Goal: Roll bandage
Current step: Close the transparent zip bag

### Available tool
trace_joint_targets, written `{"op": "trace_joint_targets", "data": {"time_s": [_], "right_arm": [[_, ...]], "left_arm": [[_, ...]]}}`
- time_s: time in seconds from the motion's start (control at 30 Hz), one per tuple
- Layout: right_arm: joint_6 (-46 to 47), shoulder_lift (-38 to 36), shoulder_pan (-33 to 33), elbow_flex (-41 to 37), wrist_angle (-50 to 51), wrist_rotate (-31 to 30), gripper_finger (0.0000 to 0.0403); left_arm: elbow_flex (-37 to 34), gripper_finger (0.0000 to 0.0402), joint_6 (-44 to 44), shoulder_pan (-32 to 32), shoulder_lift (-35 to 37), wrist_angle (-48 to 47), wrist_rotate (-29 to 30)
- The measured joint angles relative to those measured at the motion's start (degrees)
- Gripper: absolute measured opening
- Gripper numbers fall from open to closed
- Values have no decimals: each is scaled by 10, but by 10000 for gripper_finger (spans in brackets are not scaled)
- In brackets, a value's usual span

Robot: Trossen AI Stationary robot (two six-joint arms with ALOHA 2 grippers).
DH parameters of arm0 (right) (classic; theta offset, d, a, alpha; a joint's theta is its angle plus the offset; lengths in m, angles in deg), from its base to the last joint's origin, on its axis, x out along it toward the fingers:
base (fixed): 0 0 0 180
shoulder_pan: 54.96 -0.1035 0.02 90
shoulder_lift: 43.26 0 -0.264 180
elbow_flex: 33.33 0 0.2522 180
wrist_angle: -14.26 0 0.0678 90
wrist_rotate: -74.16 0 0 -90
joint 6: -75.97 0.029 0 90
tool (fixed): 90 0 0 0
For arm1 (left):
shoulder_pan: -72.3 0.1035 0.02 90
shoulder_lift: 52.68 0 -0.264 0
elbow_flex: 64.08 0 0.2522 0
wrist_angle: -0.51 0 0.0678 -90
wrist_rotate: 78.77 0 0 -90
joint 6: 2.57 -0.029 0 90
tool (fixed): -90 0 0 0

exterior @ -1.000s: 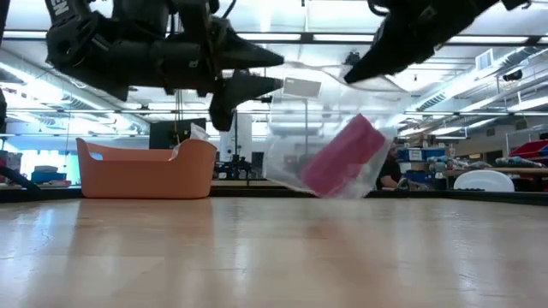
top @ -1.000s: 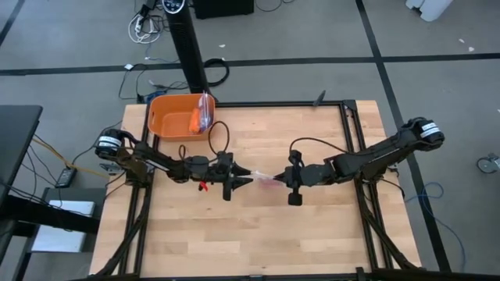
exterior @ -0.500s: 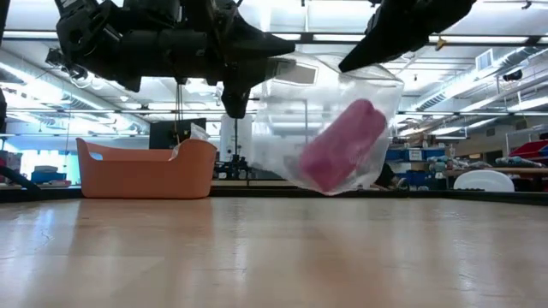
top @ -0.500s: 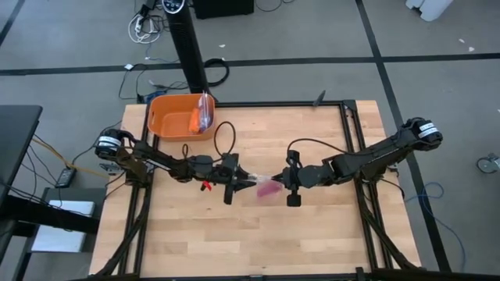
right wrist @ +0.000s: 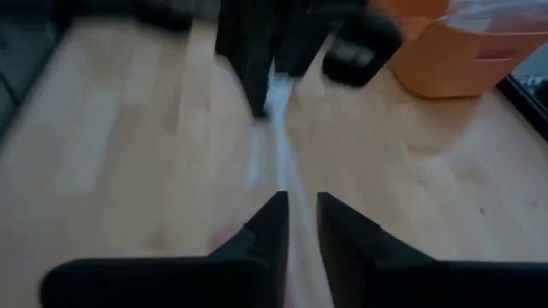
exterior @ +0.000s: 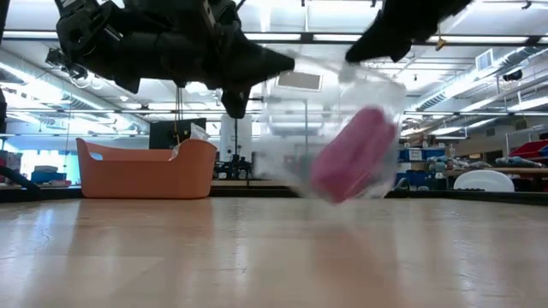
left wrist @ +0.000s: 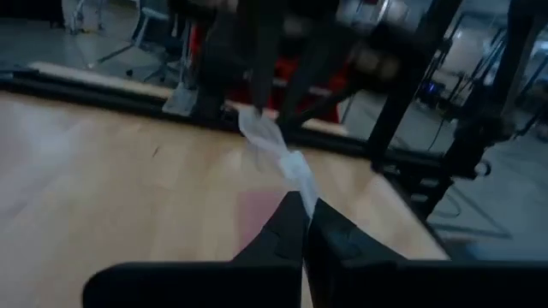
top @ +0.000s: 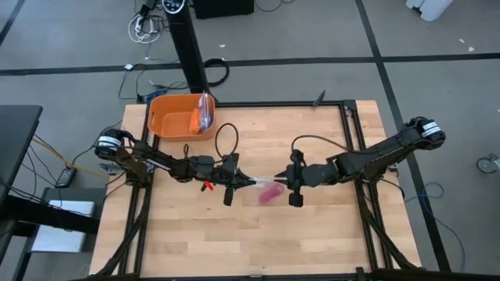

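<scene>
**Low view: bagged bandage hanging between two grippers above the desk**

Low view is showing a clear plastic bag (exterior: 342, 128) hanging in the air with the magenta bandage (exterior: 354, 154), a compact roll, sitting tilted in its lower end, just above the desk (exterior: 274, 257) and apparently not resting on it. The left gripper (top: 248, 181) is pinching one edge of the bag with its fingers fully closed, as the left wrist view is showing film trapped at the fingertips. The right gripper (top: 286, 182) is standing at the opposite edge with its fingers slightly parted; whether it is gripping the film or letting it slip, I cannot tell. Judging from this, the two arms are holding the bag stretched between them so its mouth can be worked open and the roll got out before any rolling is possible.

Much is staying unclear: the bag's mouth is not making itself out, motion is smearing the film in both wrist views, and the roll itself is showing only as a pink patch from above. An orange tub (top: 180, 117) is sitting at the desk's far left corner, its contents hard to identify.
</scene>
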Motion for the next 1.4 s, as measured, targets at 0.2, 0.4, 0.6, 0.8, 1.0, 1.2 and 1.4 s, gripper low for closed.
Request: {"op": "trace_joint_targets", "data": {"time_s": [0.2, 0.4, 0.6, 0.8, 1.0, 1.2, 1.4], "right_arm": [[85, -20, 30, 0, -69, 79, 104], [46, 25, 50, 0, -130, 158, 80], [52, 63, 58, 13, -144, 171, 88], [57, 75, 62, 30, -124, 186, 138], [58, 67, 62, 30, -113, 190, 124], [50, 74, 63, 30, -115, 190, 47], [37, 74, 62, 30, -116, 191, 10]], "left_arm": [[0, 2, -48, 0, 0, -14, 4], [7, 1, -96, -1, 0, -28, -4], [49, 1, -122, -4, 0, -114, -8], [82, 1, -147, -11, 0, -166, -21], [87, 1, -151, -21, 0, -159, -24], [87, 1, -149, -22, 0, -158, -22], [87, 1, -144, -23, 0, -161, -23]]}}
